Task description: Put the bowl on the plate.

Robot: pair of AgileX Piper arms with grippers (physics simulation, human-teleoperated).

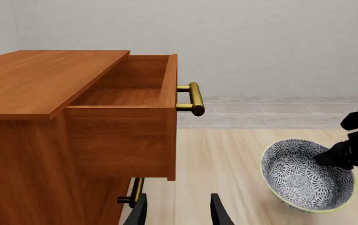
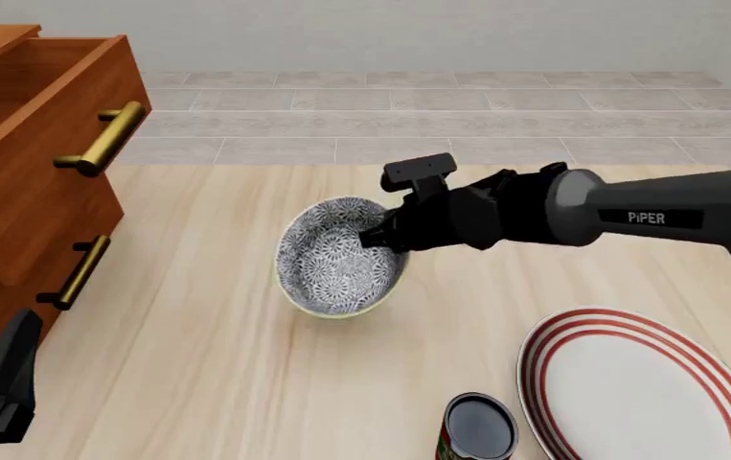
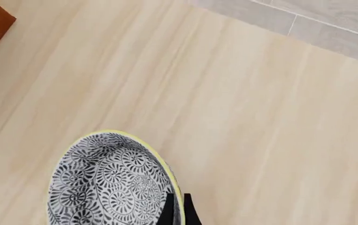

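Pinching the bowl (image 2: 337,257) by its rim, the right gripper (image 2: 378,240) tilts it above the table (image 2: 212,383).

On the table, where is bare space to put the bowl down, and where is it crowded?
Bare wood lies between the cabinet and the bowl, and beyond the bowl up to the tiled strip. The plate itself is bare. It is crowded near the can beside the plate, and at the bowl's rim, where the right tool grips.

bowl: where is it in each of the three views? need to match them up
Left wrist: bowl low at the right, tilted, right gripper at its rim.
Front: bowl centre, tilted, left of the plate.
Right wrist: bowl at the bottom, jaws over its rim.
Shared landmark: wooden drawer cabinet.
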